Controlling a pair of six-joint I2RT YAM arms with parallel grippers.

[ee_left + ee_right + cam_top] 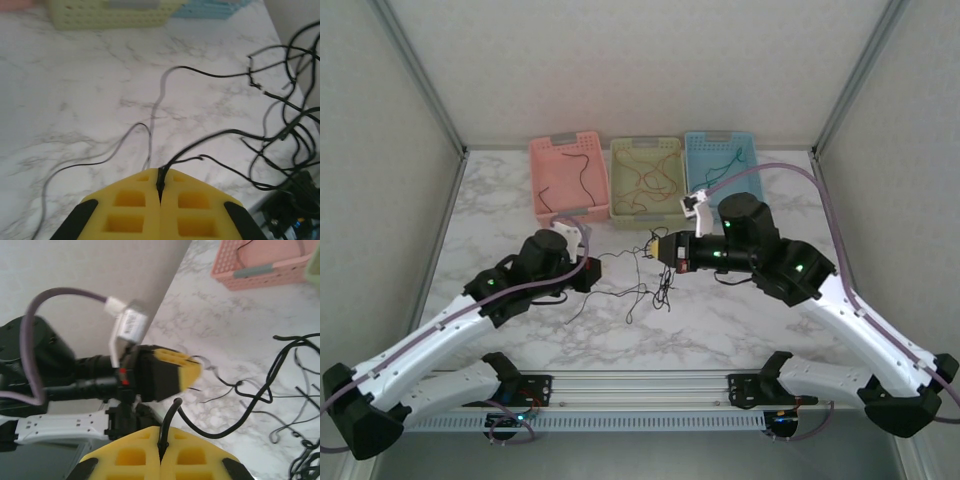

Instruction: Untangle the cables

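On the marble table, the black cables lie tangled at frame centre, below three baskets. The left gripper is clamped on one strand and the right gripper on another, probably to pull them apart and loosen the knot.

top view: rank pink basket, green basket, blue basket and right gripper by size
1. pink basket and green basket, alike.
2. blue basket, partly behind the right arm, so unsure.
3. right gripper, smallest.
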